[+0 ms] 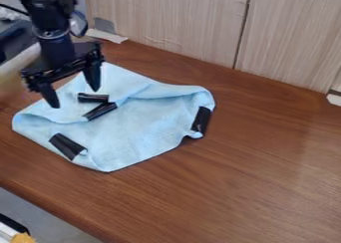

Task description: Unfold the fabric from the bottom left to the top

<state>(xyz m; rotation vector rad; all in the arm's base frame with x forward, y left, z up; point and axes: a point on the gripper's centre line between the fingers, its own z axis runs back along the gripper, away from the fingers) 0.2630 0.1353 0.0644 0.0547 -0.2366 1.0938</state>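
You are having the gripper (75,98) hang over the left part of the cloth (136,132), its fingers standing wide apart with nothing between them, so you are leaving room for a fold to come in before you close. The cloth is lying crumpled and partly folded on the left half of the table (266,172), its layers bunching towards the upper left, where one finger is pointing down near the left edge and the other beside the upper strip (93,97). That strip and the lower strip (100,111) are sitting close together at the inner fold, probably marking corners turned inward, while the left strip (67,146) and the right strip (201,120) are lying near the outer edges. You are likely lining up for a pinch on the folded layer; whether the tips are touching it, you cannot tell. By closing too deep, you would be risking catching both layers and dragging everything.
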